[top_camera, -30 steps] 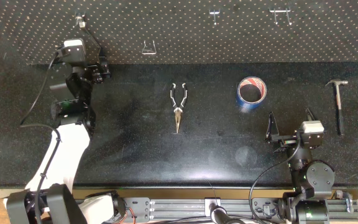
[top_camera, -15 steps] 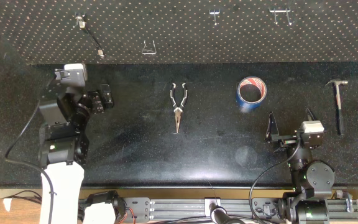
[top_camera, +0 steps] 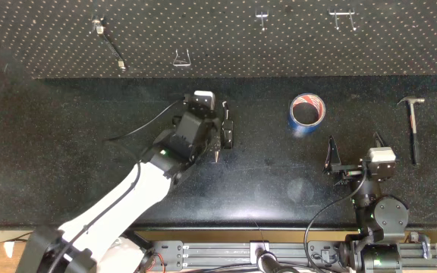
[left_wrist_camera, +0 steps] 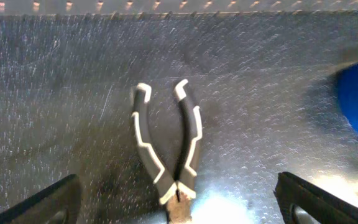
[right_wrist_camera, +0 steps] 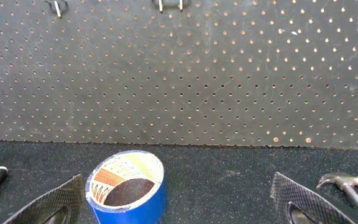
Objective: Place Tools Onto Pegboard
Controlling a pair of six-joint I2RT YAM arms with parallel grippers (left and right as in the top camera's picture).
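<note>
Noted needle-nose pliers (left_wrist_camera: pixel 169 149) flat on tabletop (top_camera: pixel 51 136), mid-width, long axis running from pegboard (top_camera: pixel 218 34) toward arm bases; handles splayed toward pegboard, nose toward bases. Found left pincer (left_wrist_camera: pixel 179 208) spread wide over pliers, one finger to each side, clear of them. Found right pincer (top_camera: pixel 353 149) likewise wide, holding nothing. Recorded blue tape roll (top_camera: pixel 307 114) and hammer (top_camera: pixel 412 129) on tabletop, right side, apart.

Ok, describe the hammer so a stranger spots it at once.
Start at the black worktop below the pegboard and go to its right end. Past the blue tape roll lies the hammer, the only long, thin tool with a metal head.
</note>
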